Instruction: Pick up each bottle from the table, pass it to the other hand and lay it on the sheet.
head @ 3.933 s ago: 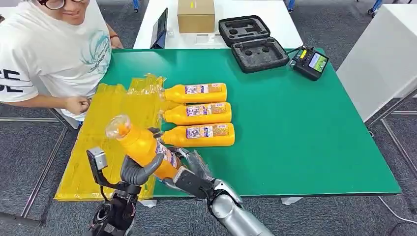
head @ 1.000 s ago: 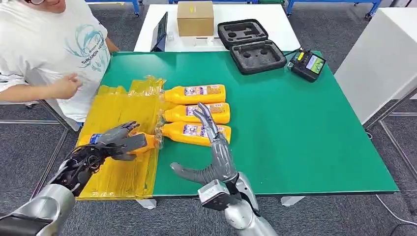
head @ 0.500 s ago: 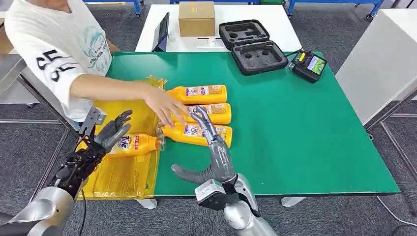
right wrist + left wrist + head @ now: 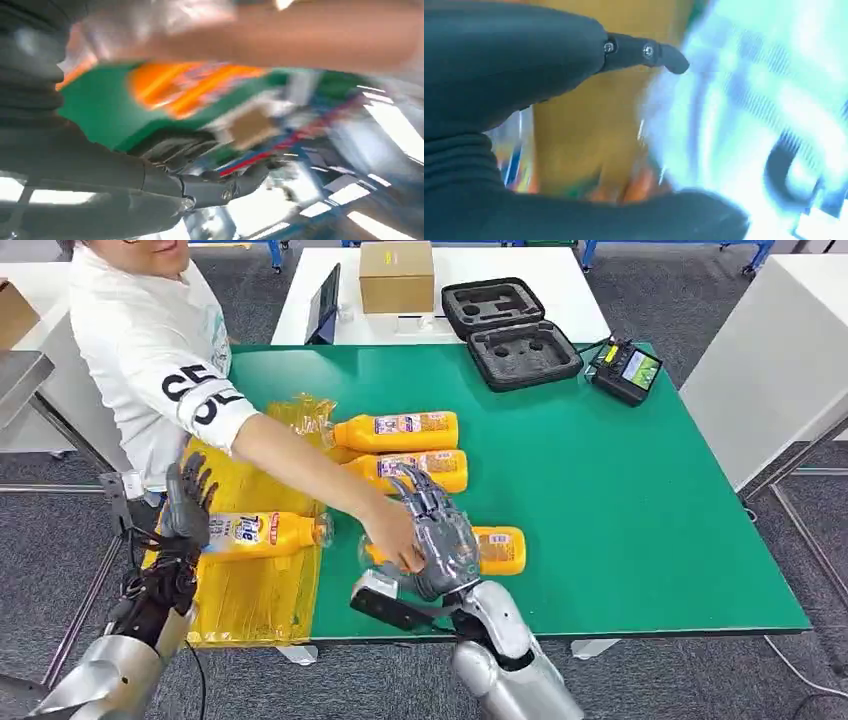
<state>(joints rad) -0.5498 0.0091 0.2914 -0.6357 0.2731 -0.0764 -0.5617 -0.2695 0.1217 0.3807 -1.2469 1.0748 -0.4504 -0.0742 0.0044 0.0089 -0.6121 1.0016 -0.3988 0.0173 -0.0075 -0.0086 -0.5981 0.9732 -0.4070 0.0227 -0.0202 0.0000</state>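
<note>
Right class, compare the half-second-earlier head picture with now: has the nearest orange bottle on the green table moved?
Yes. The nearest bottle has slid right and toward the near edge of the green table, away from the yellow sheet, with the person's hand on it.

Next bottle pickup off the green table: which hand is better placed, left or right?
Right. The right hand is already over the nearest bottle on the green table, though a person's hand is on that bottle too. The left hand is open, over at the yellow sheet by the laid-down bottle.
</note>
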